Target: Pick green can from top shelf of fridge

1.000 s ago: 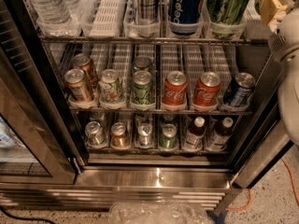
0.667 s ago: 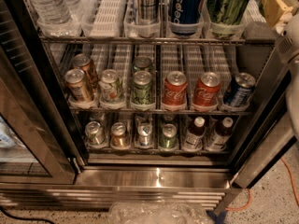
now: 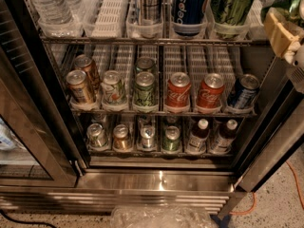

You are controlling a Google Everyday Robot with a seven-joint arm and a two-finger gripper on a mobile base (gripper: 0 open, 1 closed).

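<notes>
The fridge (image 3: 156, 179) stands open. On its top shelf (image 3: 109, 40), at the upper right of the frame, a green can (image 3: 232, 6) sits in a clear bin. The gripper (image 3: 281, 31) hangs near it at the right edge, and it is closed on a green item. By my judgement, the reach and grasp are done.

pepsi: blue can (image 3: 188, 6), top shelf (image 3: 142, 40) | Coca-Cola: red can (image 3: 178, 95), middle rack (image 3: 161, 113) | tool (image 3: 281, 30): upper right edge

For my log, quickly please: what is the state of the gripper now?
Gripper: at the right edge of the view, beside the top shelf; closed.
</notes>
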